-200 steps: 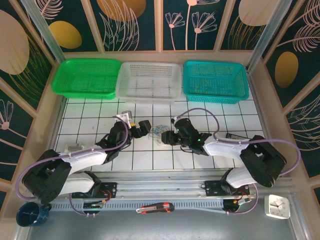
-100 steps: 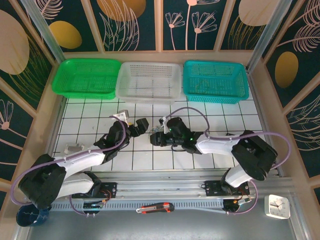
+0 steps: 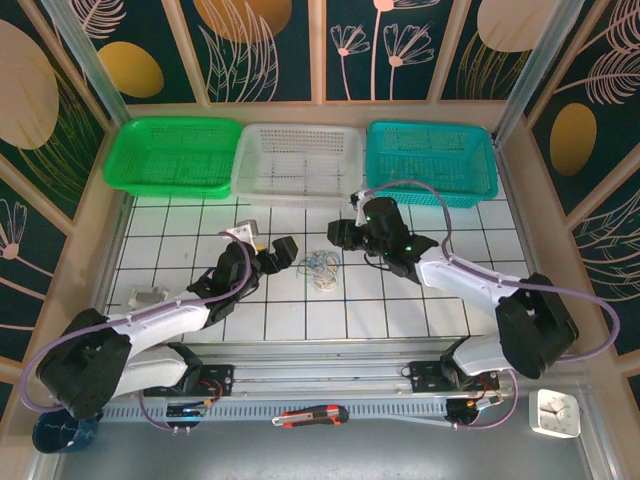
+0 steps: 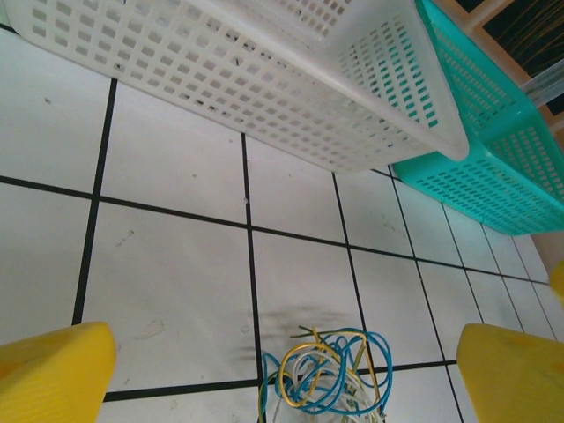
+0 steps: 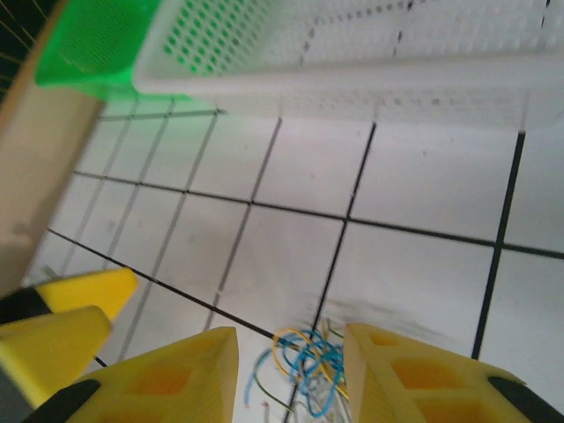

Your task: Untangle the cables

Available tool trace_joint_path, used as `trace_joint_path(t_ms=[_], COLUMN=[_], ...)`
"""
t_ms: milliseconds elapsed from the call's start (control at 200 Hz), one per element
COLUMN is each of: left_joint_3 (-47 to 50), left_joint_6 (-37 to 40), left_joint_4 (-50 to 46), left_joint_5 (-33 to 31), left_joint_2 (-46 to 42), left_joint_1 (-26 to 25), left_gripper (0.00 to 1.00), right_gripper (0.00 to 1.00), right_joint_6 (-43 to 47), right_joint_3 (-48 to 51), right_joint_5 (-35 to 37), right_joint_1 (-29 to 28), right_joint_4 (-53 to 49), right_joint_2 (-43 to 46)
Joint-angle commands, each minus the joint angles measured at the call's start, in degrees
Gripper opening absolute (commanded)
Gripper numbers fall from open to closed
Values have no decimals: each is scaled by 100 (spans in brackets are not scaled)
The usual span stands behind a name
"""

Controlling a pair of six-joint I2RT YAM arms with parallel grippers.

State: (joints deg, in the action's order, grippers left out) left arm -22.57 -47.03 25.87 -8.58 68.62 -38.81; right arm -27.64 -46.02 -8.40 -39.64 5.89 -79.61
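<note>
1. The small tangle of thin blue, yellowish-olive and white cables [image 3: 322, 268] is lying near the middle of the white tabletop [image 3: 200, 225] with its black grid lines, and it is touching neither claw.
2. The left claw [image 3: 283, 252], black with yellow fingers, is hovering just to the left of the cables. Its jaws are standing wide apart, released and gripping nothing. In its wrist view the cables are sitting low between the two fingers.
3. The right claw [image 3: 340, 235] is hanging near the cables on their far right side. Its yellow fingers [image 5: 176, 379] are parted by a moderate gap, released and empty, and the cables are showing through that gap on the tabletop below.
4. Along the far edge, three perforated plastic baskets are sitting in a row: a green basket [image 3: 172, 155], a white basket [image 3: 298, 162] and a teal basket [image 3: 430, 162].
</note>
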Motion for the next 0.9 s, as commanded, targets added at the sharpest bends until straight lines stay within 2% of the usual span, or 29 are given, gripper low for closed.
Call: trace_joint_path(t_ms=[0,170,370,565,891], left_joint_3=[-81,-99,-195,-256,-278], left_joint_6=[51,62,103,110,97], left_joint_4=[25,38,48,64,51], left_joint_5=[247,317,339,379,404], left_joint_2=[112,160,248,310,311], left_joint_1=[-30,-29,-30,-26,-25], left_gripper=[99,99,99,99,99], right_gripper=[36,33,31,37,37], right_joint_6=[227,253,71,-45,-23], right_joint_3=[-82,116,395,629,693], right_joint_5=[97,366,710,850,959], right_joint_1=[-255,-937,-1411,-1639,-1679], right_joint_4=[-214,-233,-234,-126,16], right_joint_2=[-204,-352,-415,-361,-603])
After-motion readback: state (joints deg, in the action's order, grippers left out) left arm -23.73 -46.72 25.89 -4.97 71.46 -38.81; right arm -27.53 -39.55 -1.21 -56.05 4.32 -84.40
